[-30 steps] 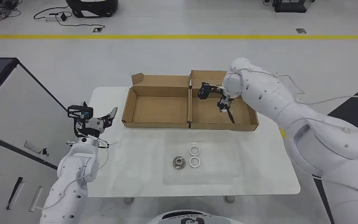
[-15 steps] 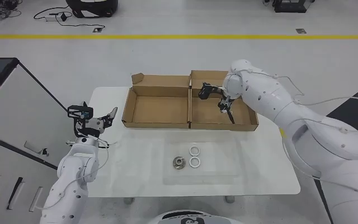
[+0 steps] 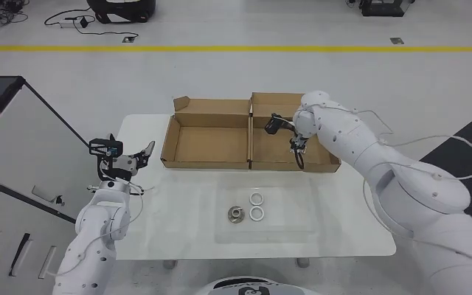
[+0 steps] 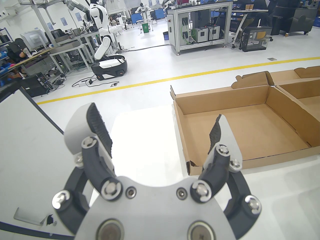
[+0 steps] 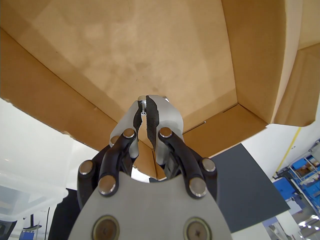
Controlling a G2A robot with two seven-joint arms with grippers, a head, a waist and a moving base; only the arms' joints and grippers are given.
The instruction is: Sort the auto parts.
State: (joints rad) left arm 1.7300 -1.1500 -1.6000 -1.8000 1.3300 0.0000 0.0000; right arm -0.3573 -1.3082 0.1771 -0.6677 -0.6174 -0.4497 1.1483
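Top view shows a white table with two open cardboard boxes set side by side along its far part, their inner walls touching; the right pincer hangs inside the right box, close to the front wall and pointing down. Right wrist view has it clenched on a small threaded bolt, held upright between the ribbed pads at their tips; the bolt sits just above the box's bare brown floor, near a corner.

The left pincer is held at the table's left edge, just left of the left box; it is released, with its fingers spread wide. In the left wrist view it faces forward past the left box.

Nearer the front of the table lie three loose parts; a metal hub with a flange lies just beside two white rings. One ring lies just behind the other; whether they touch I cannot tell. All three rest on what looks like a clear plastic tray, well apart from both boxes.
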